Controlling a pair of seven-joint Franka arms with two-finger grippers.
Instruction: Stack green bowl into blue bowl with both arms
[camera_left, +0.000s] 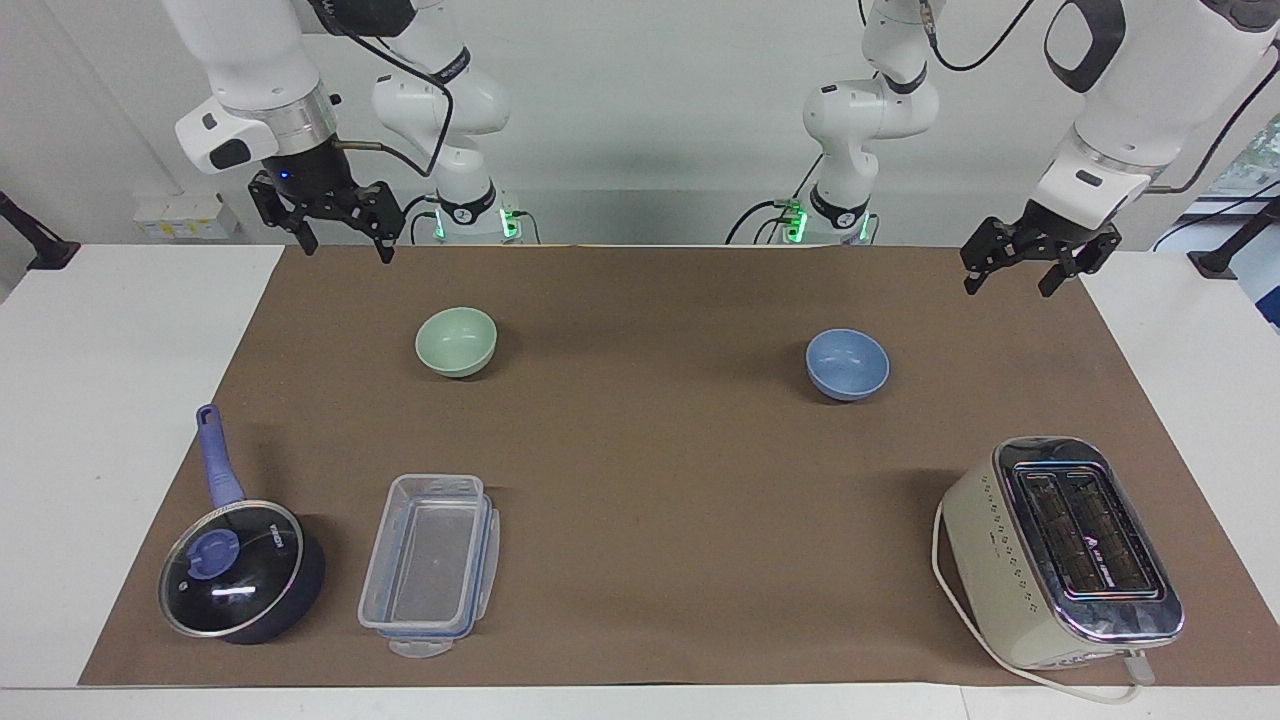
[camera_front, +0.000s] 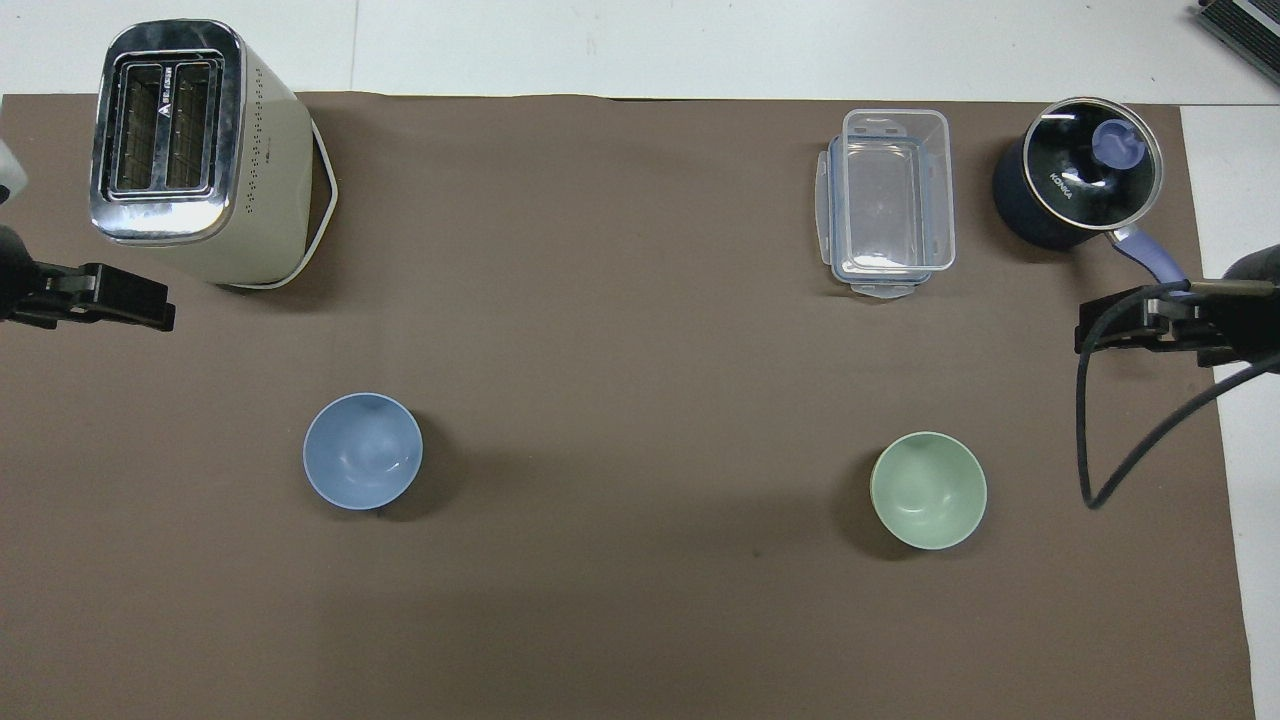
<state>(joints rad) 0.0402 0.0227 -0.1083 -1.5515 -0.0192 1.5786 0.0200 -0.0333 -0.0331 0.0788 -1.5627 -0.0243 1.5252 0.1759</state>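
Observation:
The green bowl (camera_left: 456, 341) (camera_front: 928, 490) stands upright and empty on the brown mat toward the right arm's end. The blue bowl (camera_left: 847, 364) (camera_front: 362, 451) stands upright and empty toward the left arm's end, well apart from it. My right gripper (camera_left: 345, 245) (camera_front: 1095, 335) hangs open and empty in the air over the mat's edge at the right arm's end, clear of the green bowl. My left gripper (camera_left: 1010, 283) (camera_front: 150, 305) hangs open and empty in the air over the mat's edge at the left arm's end, clear of the blue bowl.
A cream and chrome toaster (camera_left: 1060, 550) (camera_front: 190, 150) stands farther from the robots than the blue bowl. A clear plastic container (camera_left: 430, 565) (camera_front: 890, 200) and a dark blue pot with a glass lid (camera_left: 240, 575) (camera_front: 1075, 185) stand farther than the green bowl.

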